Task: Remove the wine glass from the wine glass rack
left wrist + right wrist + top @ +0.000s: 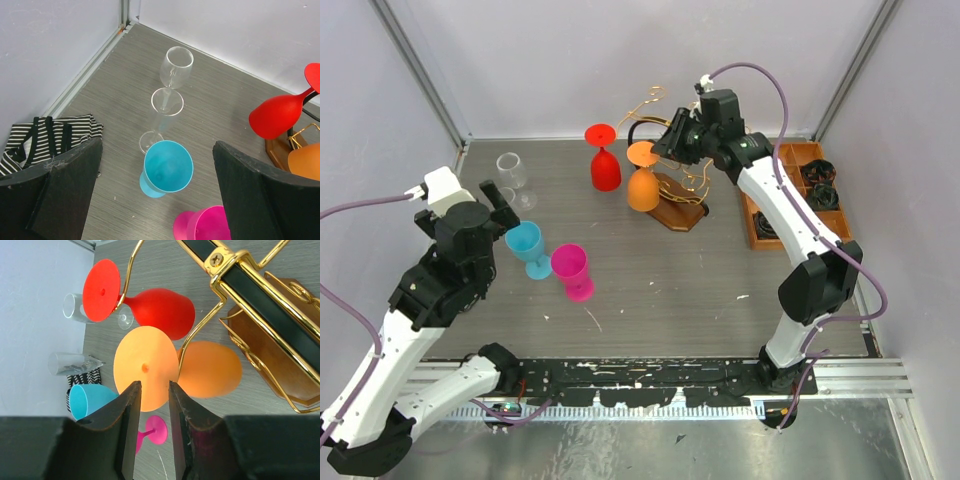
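Note:
The wine glass rack [682, 208] is gold wire on a brown wooden base, at the back centre of the table. An orange wine glass [642, 188] and a red wine glass [604, 168] hang upside down from its arms. My right gripper [667, 143] is at the rack, just to the right of the orange glass's foot. In the right wrist view the orange foot [145, 365] lies just beyond my narrowly open right gripper [154, 390], with no grip on it. The gold wire [260, 305] runs up to the right. My left gripper [157, 150] is open and empty above a blue glass [167, 167].
A pink glass [573, 270] and the blue glass [527, 245] stand at left centre. Two clear glasses [512, 172] stand behind them. A striped cloth [45, 135] lies by the left wall. An orange-brown compartment tray [800, 190] sits at the right wall.

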Action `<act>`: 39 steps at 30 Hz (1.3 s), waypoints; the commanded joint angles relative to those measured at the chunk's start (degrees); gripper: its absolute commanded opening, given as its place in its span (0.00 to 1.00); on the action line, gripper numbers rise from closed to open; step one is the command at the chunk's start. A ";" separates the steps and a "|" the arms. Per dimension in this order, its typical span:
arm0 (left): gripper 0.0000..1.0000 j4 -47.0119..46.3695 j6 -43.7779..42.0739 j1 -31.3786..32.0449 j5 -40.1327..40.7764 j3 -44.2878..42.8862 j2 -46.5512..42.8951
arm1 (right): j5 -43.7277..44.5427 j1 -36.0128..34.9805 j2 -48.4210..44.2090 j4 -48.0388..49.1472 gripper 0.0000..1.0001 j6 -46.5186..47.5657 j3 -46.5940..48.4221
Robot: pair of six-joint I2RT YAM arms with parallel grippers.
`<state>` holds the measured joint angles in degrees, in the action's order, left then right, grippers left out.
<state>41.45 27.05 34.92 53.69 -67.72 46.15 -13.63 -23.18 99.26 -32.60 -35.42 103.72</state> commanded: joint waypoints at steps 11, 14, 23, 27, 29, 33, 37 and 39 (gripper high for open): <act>0.98 -1.00 -0.68 -0.46 -0.10 -0.13 -0.80 | -0.97 0.13 0.75 2.03 0.37 0.66 -0.49; 0.98 -1.11 -0.68 -0.55 -0.19 0.00 -0.82 | -1.51 0.14 0.93 2.37 0.37 0.48 -0.36; 0.98 -1.16 -0.75 -0.55 -0.25 0.24 -0.89 | -2.89 0.10 0.44 3.77 0.32 -0.37 0.60; 0.98 -1.37 -0.69 -0.55 -0.42 0.42 -0.89 | -3.37 0.15 0.06 4.12 0.31 -0.41 0.45; 0.98 -1.43 -0.68 -0.57 -0.51 0.54 -0.89 | -3.51 0.10 -0.01 4.17 0.31 -0.49 0.45; 0.98 -1.46 -0.68 -0.60 -0.52 0.65 -0.89 | -3.92 0.15 -0.66 4.91 0.30 -0.41 0.24; 0.98 -1.58 -0.68 -0.55 -0.62 0.75 -0.81 | -4.65 0.15 -0.99 5.72 0.29 -0.48 0.14; 0.98 -1.63 -0.67 -0.55 -0.61 0.77 -0.80 | -5.20 0.15 -0.88 5.93 0.28 -0.47 0.10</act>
<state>41.45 26.79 34.59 53.23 -67.70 45.84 -16.01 -22.90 100.64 -31.68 -35.53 102.96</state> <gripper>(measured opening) 0.982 0.295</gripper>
